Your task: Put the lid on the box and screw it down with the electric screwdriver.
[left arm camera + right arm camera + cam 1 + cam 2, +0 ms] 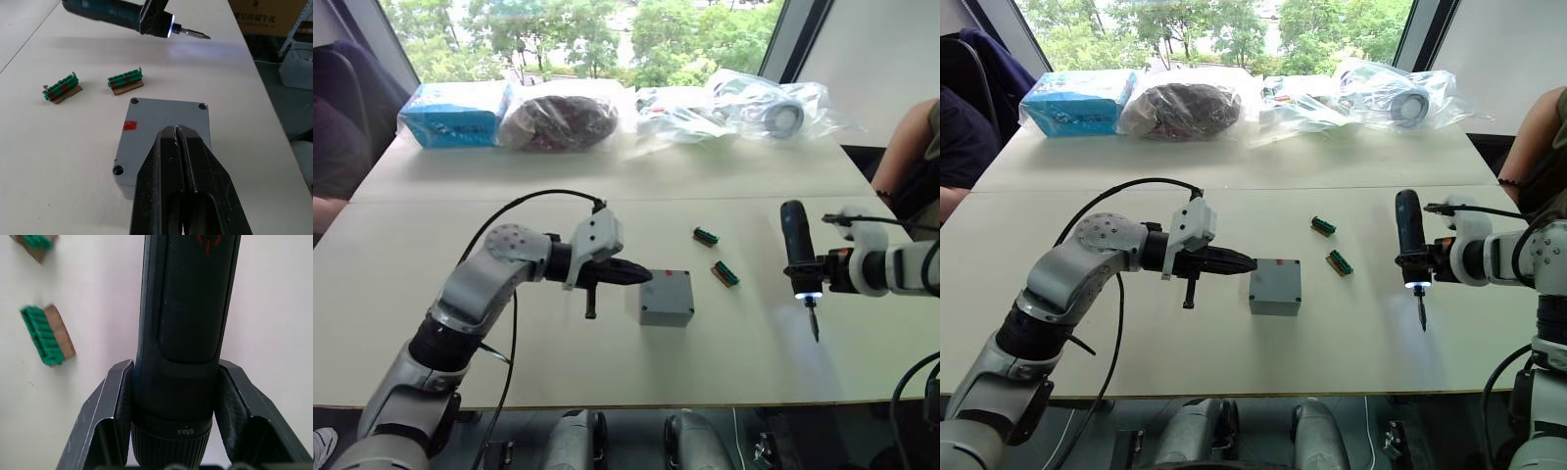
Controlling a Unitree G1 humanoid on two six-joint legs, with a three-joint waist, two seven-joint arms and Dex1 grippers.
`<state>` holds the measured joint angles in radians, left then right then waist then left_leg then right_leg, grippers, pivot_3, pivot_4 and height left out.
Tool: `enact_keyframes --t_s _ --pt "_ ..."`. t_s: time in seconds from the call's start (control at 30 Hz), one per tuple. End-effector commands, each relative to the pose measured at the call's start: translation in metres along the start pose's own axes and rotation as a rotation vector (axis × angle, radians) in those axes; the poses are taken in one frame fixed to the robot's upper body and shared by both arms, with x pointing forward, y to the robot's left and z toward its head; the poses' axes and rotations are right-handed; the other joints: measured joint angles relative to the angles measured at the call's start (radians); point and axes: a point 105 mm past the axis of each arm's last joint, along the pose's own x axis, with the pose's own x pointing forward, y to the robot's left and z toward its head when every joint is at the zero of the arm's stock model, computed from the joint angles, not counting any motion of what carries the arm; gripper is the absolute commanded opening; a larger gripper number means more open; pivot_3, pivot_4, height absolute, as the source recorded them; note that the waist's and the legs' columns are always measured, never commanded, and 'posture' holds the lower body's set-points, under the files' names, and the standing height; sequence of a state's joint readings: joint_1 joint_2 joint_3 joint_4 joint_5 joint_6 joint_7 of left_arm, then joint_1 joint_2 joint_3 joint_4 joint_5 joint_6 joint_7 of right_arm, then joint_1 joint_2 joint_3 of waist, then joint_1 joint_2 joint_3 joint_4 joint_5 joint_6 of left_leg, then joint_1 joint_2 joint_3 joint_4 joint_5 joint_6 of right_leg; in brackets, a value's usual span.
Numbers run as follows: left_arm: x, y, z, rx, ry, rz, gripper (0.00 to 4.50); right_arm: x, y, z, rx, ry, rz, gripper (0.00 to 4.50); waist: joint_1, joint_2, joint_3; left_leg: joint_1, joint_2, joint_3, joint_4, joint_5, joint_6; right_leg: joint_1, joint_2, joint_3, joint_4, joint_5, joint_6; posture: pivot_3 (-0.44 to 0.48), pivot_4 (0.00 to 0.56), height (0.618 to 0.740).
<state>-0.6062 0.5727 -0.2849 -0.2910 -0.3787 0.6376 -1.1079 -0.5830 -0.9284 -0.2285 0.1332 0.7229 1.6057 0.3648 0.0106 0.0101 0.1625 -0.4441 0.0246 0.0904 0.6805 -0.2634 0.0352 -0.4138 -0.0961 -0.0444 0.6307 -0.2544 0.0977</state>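
Note:
The grey box (666, 302) stands on the middle of the white table. Its flat grey lid (168, 115), with a screw hole in each corner and a small red mark, lies on top of it. My left gripper (644, 276) is shut and empty, and its tips (176, 128) hover over the lid's left edge. To the right of the box, my right gripper (803, 266) is shut on the black electric screwdriver (795, 245). The tool is held nearly flat above the table, bit pointing toward the near edge and tip light on. Both fingers (115, 401) clamp its barrel (188, 308).
Two small green terminal blocks (706, 235) (725, 273) lie between the box and the screwdriver. A blue carton (455, 113) and several plastic bags (744, 108) line the far side of the table. A person's arm (906, 147) shows at the right edge.

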Motion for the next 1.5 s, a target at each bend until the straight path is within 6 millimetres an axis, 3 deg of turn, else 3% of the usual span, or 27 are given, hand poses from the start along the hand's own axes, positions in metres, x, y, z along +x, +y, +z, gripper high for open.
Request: enact_keyframes --t_s 0.03,0.23,0.27,0.47,0.53,0.6,0.7,0.77,0.87,0.97,1.03,1.1,1.27,1.37,1.5 --pt "-0.002 -0.004 0.008 0.084 0.007 0.008 0.00 -0.008 -0.005 0.011 -0.035 -0.055 -0.035 1.78 0.000 0.000 0.000 0.000 0.000 0.000 0.000 0.000 0.000 0.000 0.000 0.000 0.000 0.000 0.000 0.000 0.150 0.740" --pt "-0.002 -0.006 0.011 0.087 0.000 0.000 0.00 -0.001 -0.013 0.001 -0.050 -0.015 -0.069 1.78 0.001 -0.001 0.000 0.000 0.000 0.000 0.000 0.000 0.000 0.001 0.000 0.000 0.000 0.000 0.000 0.000 0.150 0.740" --pt "-0.002 -0.006 0.011 0.088 -0.001 0.000 0.00 -0.001 -0.014 0.000 -0.051 -0.014 -0.072 2.28 0.002 -0.001 0.000 0.000 0.000 -0.001 0.000 0.000 0.000 0.001 0.000 0.000 0.000 0.000 0.000 0.000 0.150 0.740" --pt "-0.006 0.003 0.013 0.082 -0.010 0.040 0.00 -0.004 -0.023 0.005 -0.070 -0.034 -0.122 4.29 0.002 -0.001 0.000 0.001 0.000 -0.001 0.001 0.000 0.000 0.002 0.001 0.000 0.000 0.000 0.001 0.000 0.150 0.740" --pt "-0.014 0.009 0.018 0.061 -0.038 0.068 0.00 -0.012 -0.019 0.017 -0.098 -0.086 -0.119 4.40 0.002 -0.001 0.000 0.001 0.000 -0.001 0.001 0.000 0.000 0.002 0.001 0.000 0.000 0.000 0.001 0.000 0.150 0.740" --pt "-0.024 0.018 0.023 0.036 -0.067 0.105 0.00 -0.024 -0.008 0.034 -0.140 -0.164 -0.092 4.40 0.000 -0.001 0.001 0.001 0.000 -0.001 0.001 0.000 0.000 0.002 0.001 0.000 0.000 0.000 0.001 0.000 0.150 0.740" --pt "-0.056 0.042 0.027 -0.033 -0.108 0.221 0.00 -0.066 0.037 0.067 -0.243 -0.344 0.093 4.40 -0.003 -0.001 0.001 0.001 0.001 -0.001 0.001 0.000 0.000 0.001 0.001 0.000 0.000 0.000 0.001 0.000 0.150 0.740" --pt "-0.069 0.053 0.018 -0.061 -0.083 0.275 0.00 -0.082 0.059 0.070 -0.374 -0.411 0.157 4.40 -0.003 -0.001 0.002 0.001 0.002 -0.001 0.001 0.000 0.000 0.001 0.002 0.000 0.000 0.000 0.002 0.000 0.150 0.740" --pt "-0.063 0.057 -0.007 -0.066 0.022 0.285 0.00 -0.070 0.092 0.043 -0.646 -0.382 0.237 4.40 0.003 -0.003 0.001 0.001 0.003 -0.003 0.000 0.000 0.000 0.002 0.004 -0.002 0.000 -0.001 0.003 0.000 0.150 0.740" --pt "-0.045 0.046 -0.023 -0.066 0.070 0.215 0.00 -0.051 0.127 -0.005 -0.812 -0.303 0.448 4.40 0.003 -0.008 0.001 0.002 0.003 -0.005 0.001 0.000 -0.001 0.004 0.004 -0.004 -0.001 -0.001 0.003 0.000 0.150 0.740" --pt "-0.029 0.038 -0.032 -0.072 0.092 0.176 0.00 -0.033 0.136 -0.035 -0.879 -0.220 0.497 4.40 0.004 -0.009 0.001 0.001 0.001 -0.004 0.002 0.000 -0.001 0.004 0.001 -0.003 0.000 -0.001 0.003 0.000 0.150 0.740" --pt "-0.018 0.032 -0.041 -0.055 0.128 0.137 0.00 -0.019 0.137 -0.052 -0.910 -0.163 0.503 4.40 0.002 -0.009 0.002 0.001 -0.001 -0.004 0.003 0.000 0.000 0.004 -0.001 -0.003 0.000 -0.001 0.003 0.000 0.150 0.740" --pt "0.000 0.026 -0.056 -0.053 0.169 0.107 0.00 0.001 0.139 -0.066 -0.912 -0.144 0.529 4.40 0.002 -0.010 0.002 0.001 -0.001 -0.004 0.003 0.000 0.000 0.004 -0.001 -0.002 0.000 -0.002 0.003 0.000 0.150 0.740" --pt "0.011 0.024 -0.053 -0.047 0.151 0.087 0.00 0.012 0.140 -0.070 -0.885 -0.136 0.547 4.40 0.003 -0.010 0.002 0.002 0.000 -0.004 0.003 0.000 0.000 0.004 0.000 -0.003 0.000 -0.001 0.003 0.000 0.150 0.740" --pt "0.018 0.028 -0.046 -0.028 0.133 0.087 0.00 0.010 0.150 -0.077 -0.881 -0.118 0.611 4.40 0.003 -0.010 0.002 0.001 -0.001 -0.004 0.003 0.000 0.000 0.004 -0.001 -0.003 0.000 -0.001 0.003 0.000 0.150 0.740"
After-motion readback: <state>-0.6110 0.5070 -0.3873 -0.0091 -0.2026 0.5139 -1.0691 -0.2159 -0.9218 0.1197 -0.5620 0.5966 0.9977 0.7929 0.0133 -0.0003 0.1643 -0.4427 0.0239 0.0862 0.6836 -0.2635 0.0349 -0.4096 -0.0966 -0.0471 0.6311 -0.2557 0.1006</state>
